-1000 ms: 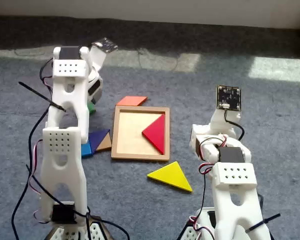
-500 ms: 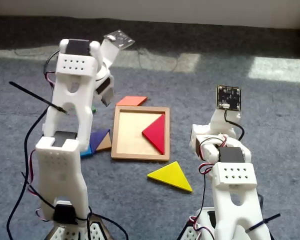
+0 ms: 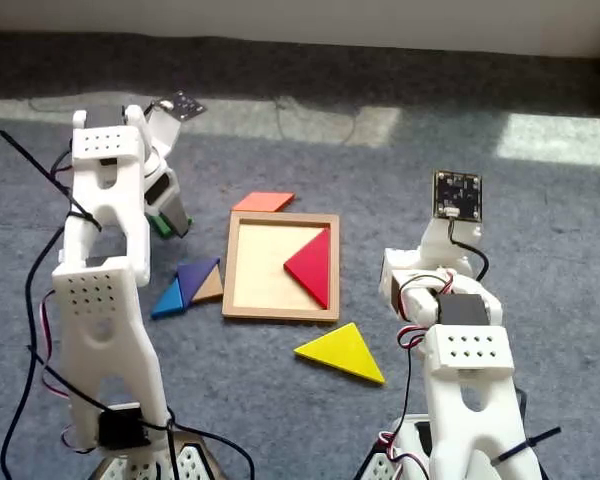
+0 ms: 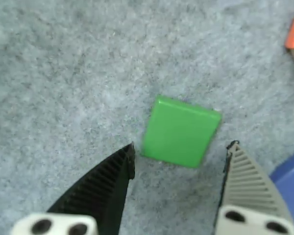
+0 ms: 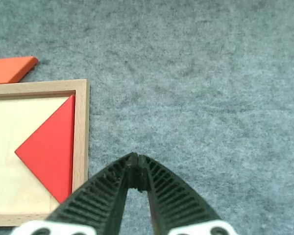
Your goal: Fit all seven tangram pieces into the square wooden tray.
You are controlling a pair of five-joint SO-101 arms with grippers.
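The square wooden tray lies mid-table with a red triangle in its right half. My left gripper hangs open just above a green square piece, one finger on each side and neither touching it. In the high view that gripper sits left of the tray. An orange piece lies behind the tray. Blue, purple and tan triangles lie at its left, and a yellow triangle in front. My right gripper is shut and empty over carpet, right of the tray.
The grey carpet is bare to the right of the tray. The right arm stands folded near the tray's right side. Black cables trail from the left arm's base.
The left arm has swung to the left and its wrist has come down over the green piece. The right arm and the other pieces have not moved.
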